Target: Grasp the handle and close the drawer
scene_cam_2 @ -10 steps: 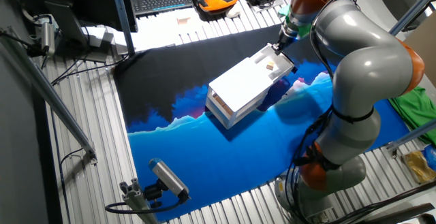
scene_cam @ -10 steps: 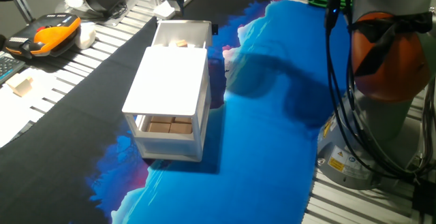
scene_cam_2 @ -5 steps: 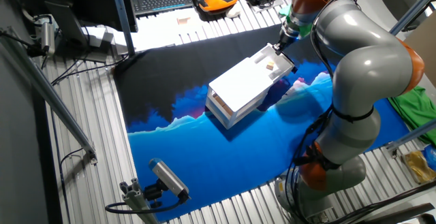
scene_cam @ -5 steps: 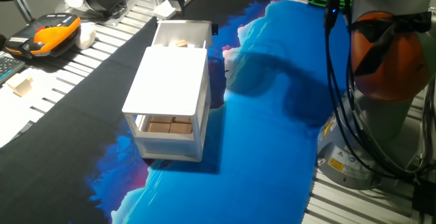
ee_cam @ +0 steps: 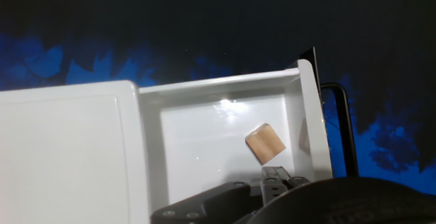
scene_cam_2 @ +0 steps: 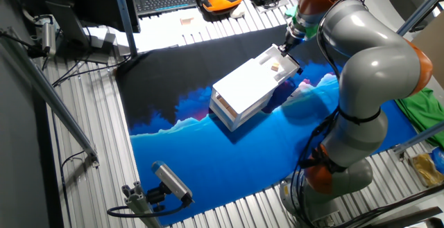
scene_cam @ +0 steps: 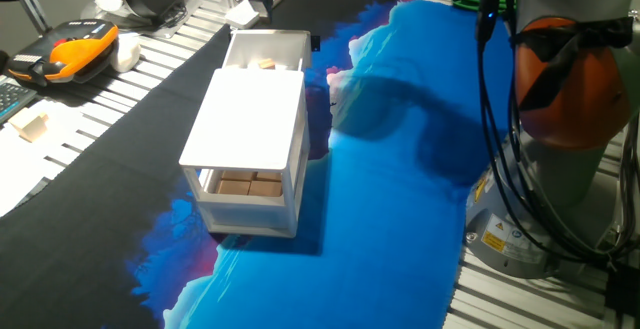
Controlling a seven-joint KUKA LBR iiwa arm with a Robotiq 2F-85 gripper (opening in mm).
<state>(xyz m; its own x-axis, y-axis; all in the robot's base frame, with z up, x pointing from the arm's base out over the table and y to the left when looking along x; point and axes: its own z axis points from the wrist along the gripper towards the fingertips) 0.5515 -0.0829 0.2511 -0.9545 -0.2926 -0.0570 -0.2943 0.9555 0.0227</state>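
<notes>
1. Your drawer point(scene_cam: 265, 51) sits pulled out from the far end of the white cabinet point(scene_cam: 250, 119), toward the top of one fixed view. A small tan block point(ee_cam: 265, 144) lies inside it.
2. The handle point(ee_cam: 342, 125) is a thin dark bar on the drawer's front face. In the hand view it stands at the right of the frame, running top to bottom, just outside the white front wall.
3. Your claw point(scene_cam_2: 288, 42) hangs over the open end of the drawer, upper right of centre in the other fixed view. In the hand view only dark parts of it show along the bottom edge, so you cannot tell whether the fingers are apart or together. Nothing appears held.
4. The relation that matters: the handle lies to the right of the claw's line of sight, beyond the drawer wall, with its long axis across the direction of the drawer's travel.
5. By my reading you have not yet grasped the handle. Shift toward that bar, straddle it, then push toward the cabinet.
</notes>
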